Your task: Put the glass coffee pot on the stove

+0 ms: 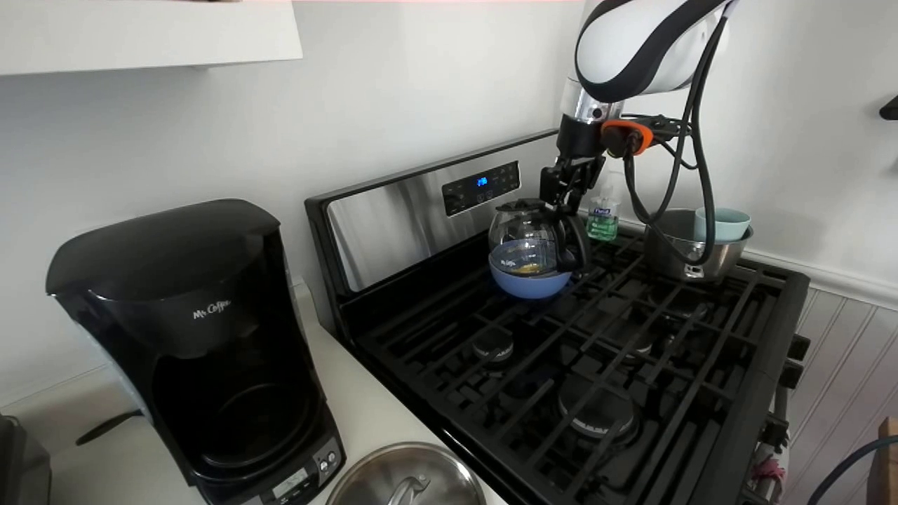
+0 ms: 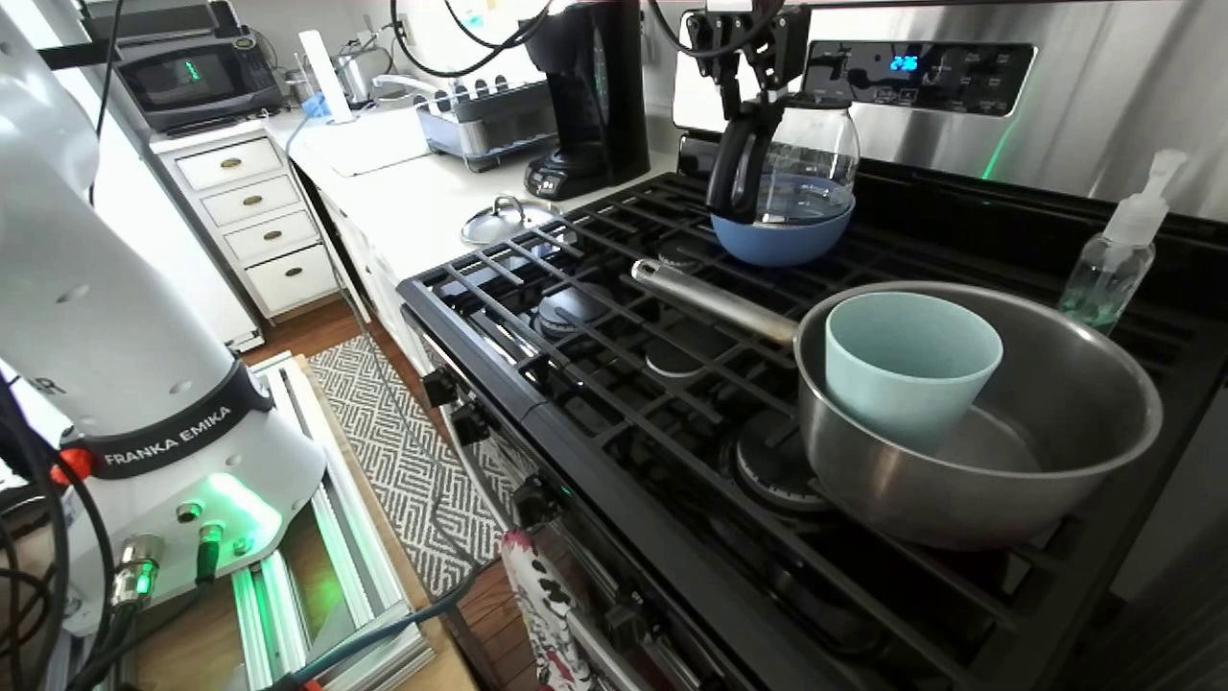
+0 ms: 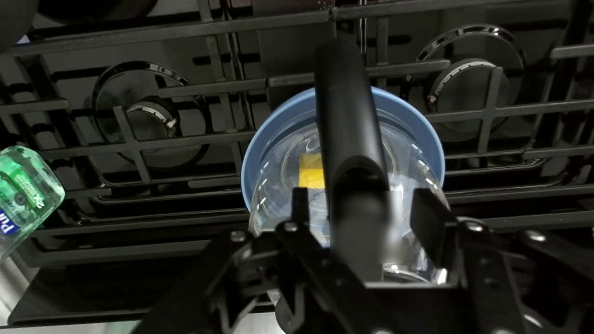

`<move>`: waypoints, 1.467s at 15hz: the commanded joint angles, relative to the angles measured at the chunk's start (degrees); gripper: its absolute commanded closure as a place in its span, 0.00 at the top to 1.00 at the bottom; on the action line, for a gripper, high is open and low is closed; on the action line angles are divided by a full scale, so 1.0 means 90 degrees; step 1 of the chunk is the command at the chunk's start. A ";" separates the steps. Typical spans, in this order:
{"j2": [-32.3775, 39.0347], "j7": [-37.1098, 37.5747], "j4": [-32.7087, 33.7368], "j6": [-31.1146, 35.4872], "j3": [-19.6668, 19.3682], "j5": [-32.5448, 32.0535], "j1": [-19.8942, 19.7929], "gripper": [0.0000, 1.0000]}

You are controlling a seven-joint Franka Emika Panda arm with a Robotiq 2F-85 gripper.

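The glass coffee pot (image 1: pixel 520 228) stands upright in the blue bowl (image 1: pixel 531 286), and both show in the other views as well, the pot (image 2: pixel 815 154) and the bowl (image 2: pixel 782 245). The bowl rests on the black grates of the stove (image 1: pixel 589 337), near the steel back panel. The pot's black handle (image 3: pixel 348 116) points away from the panel. My gripper (image 3: pixel 360 202) is open, with one finger on each side of the handle's top and a gap visible on both sides. In the exterior views the gripper (image 1: pixel 570 200) is above the handle. A yellow patch shows through the glass.
A steel pot (image 2: pixel 979 499) with a light green cup (image 2: pixel 911 355) inside stands on the grates, its long handle pointing toward the counter. A sanitizer bottle (image 1: pixel 603 217) stands near the panel. The black coffee machine (image 1: pixel 189 337) and a lid (image 1: pixel 407 477) are on the counter.
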 commanded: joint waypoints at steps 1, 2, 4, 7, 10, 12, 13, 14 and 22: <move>0.0143 -0.0197 0.0184 0.0002 -0.0005 0.0216 -0.0006 0.29; 0.0158 -0.0206 0.0199 0.0026 -0.0001 0.0207 -0.0003 0.23; 0.0164 -0.0207 0.0211 0.0011 0.0006 0.0173 0.0007 0.09; 0.0029 -0.0150 0.0112 0.0047 0.0007 0.0123 0.0015 0.08; -0.0233 -0.0250 -0.0066 0.0223 0.0017 0.0140 0.0020 0.08; -0.0375 -0.0308 -0.0157 0.0371 0.0027 0.0125 0.0032 0.08; -0.0433 -0.0320 -0.0187 0.0410 0.0031 0.0113 0.0040 0.08; -0.0492 -0.0303 -0.0217 0.0432 0.0031 0.0059 0.0049 0.08; -0.0457 -0.0126 -0.0227 0.0303 0.0023 -0.0179 0.0075 0.08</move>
